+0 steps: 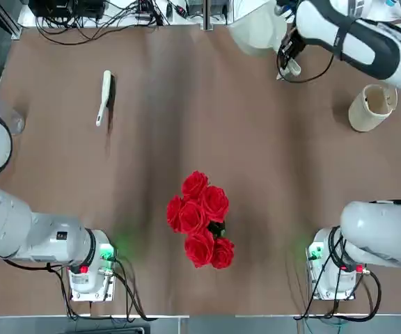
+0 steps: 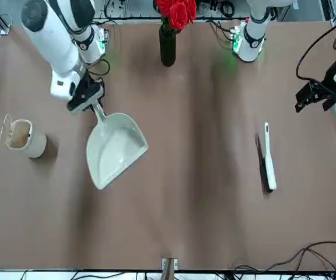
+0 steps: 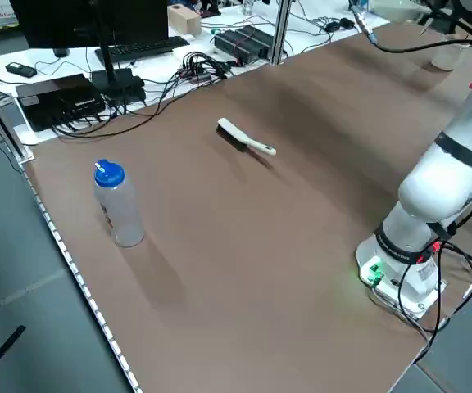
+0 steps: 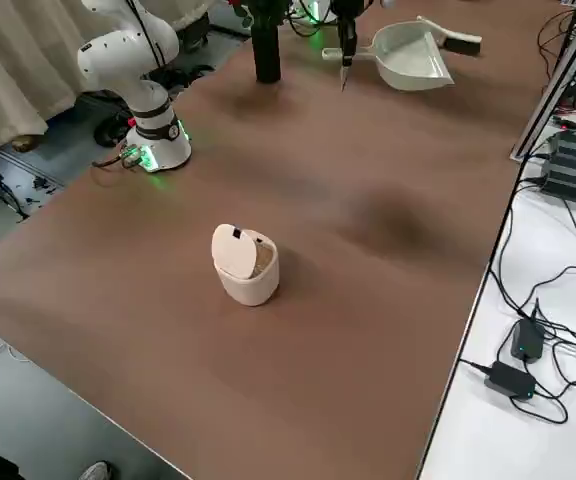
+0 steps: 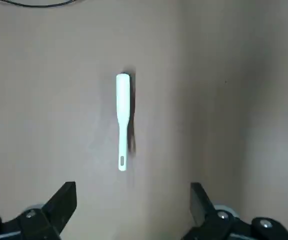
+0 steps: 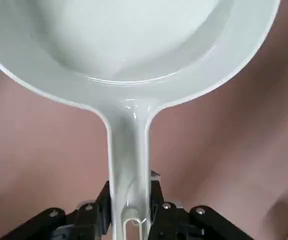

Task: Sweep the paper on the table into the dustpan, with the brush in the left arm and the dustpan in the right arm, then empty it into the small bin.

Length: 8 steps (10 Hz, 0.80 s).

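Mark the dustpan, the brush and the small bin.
dustpan (image 2: 116, 149): front view, middle of the pan.
brush (image 1: 104, 96): top view, middle of the handle.
small bin (image 4: 249, 278): right side view, its side wall.

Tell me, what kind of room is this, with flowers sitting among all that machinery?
Most likely a robotics lab or test workshop. Two white robot arms are bolted to a wide brown table, cables and electronics boxes crowd its edge, and household props, red roses and a dustpan, look staged for practice.

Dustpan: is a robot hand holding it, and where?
Yes. The right end effector grips the dustpan by the end of its handle. The left end effector is open, holding nothing; the brush lies on the table.
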Motion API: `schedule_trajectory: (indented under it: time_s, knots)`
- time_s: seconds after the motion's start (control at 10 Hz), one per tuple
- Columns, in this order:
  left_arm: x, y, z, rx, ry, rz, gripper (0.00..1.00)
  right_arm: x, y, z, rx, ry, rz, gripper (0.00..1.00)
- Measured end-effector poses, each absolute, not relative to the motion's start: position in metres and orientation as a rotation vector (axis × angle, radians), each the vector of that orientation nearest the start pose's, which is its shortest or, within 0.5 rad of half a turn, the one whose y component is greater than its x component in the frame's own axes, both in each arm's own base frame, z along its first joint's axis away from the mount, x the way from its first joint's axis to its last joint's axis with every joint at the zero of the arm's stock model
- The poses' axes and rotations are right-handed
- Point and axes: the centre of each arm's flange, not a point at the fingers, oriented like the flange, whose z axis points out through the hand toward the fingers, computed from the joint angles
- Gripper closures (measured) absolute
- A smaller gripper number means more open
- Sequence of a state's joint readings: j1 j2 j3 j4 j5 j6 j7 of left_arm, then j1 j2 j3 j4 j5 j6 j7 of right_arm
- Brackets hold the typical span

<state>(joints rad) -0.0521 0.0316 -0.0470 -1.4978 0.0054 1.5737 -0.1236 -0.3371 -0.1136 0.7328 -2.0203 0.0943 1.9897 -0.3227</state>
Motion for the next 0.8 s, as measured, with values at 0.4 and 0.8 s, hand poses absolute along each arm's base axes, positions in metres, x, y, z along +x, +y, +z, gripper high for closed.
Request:
schedule_trajectory:
  time_s: [0.4,0.8]
  knots:
    - [0.563,-0.046,0.641,-3.141,-0.060,-0.068,0.00,0.478,0.296,0.451,-2.848,-1.667,-0.151,0.67]
    - [0.564,-0.044,0.641,-3.140,-0.066,-0.068,0.00,0.482,0.315,0.396,-2.717,-1.933,-0.085,0.67]
